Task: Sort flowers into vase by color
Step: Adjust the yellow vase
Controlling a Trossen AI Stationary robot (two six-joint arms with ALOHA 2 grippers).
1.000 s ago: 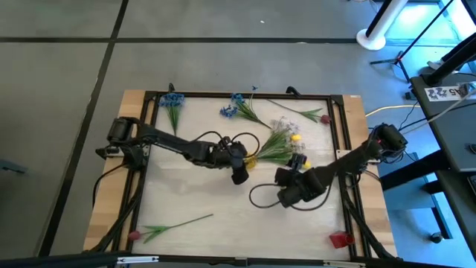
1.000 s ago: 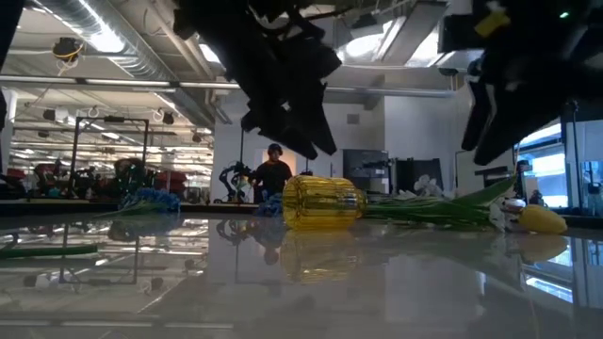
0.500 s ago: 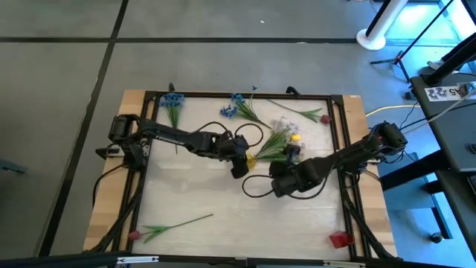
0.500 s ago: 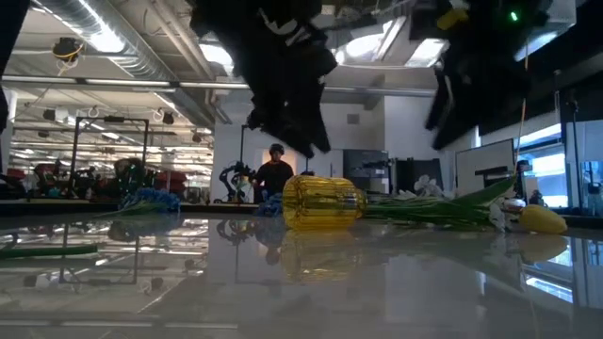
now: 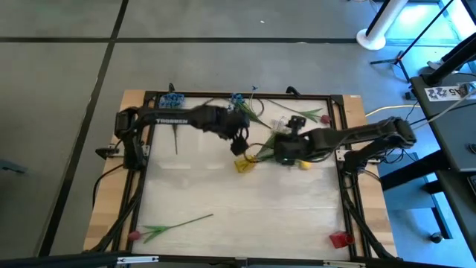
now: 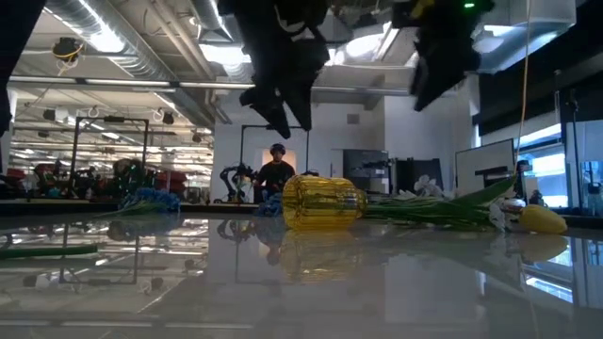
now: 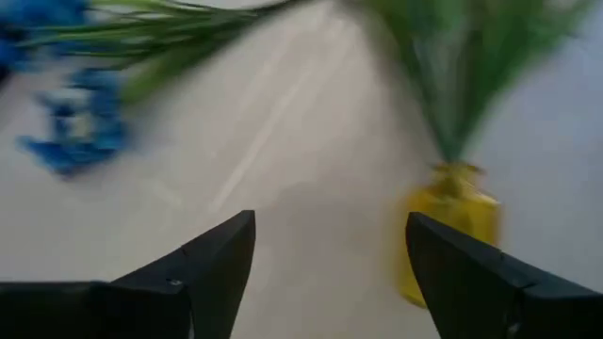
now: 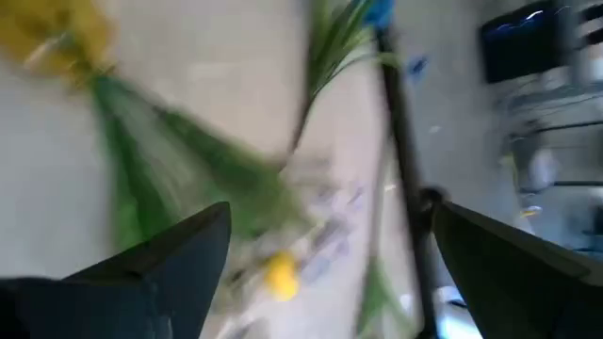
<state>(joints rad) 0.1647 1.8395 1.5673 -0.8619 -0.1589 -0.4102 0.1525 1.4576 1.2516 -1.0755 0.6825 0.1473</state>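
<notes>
A yellow vase lies on its side mid-table, and a bunch of green stems runs out of its mouth toward the far right. White-lavender heads and a yellow head lie at the bunch's end. Blue flowers lie along the far edge. A red-pink flower lies at the far right. My left gripper hangs open above the table beside the vase. My right gripper hangs open over the stems.
One more flower lies near the front left corner, its pink head at the table's edge. A red object sits at the front right. A black frame borders the table. A person stands in the room beyond.
Both grippers have risen and gone toward the table's far edge. The left one now hangs just past the vase, and the right one has swung over the bunch of stems. The vase and its flowers lie where they were.
</notes>
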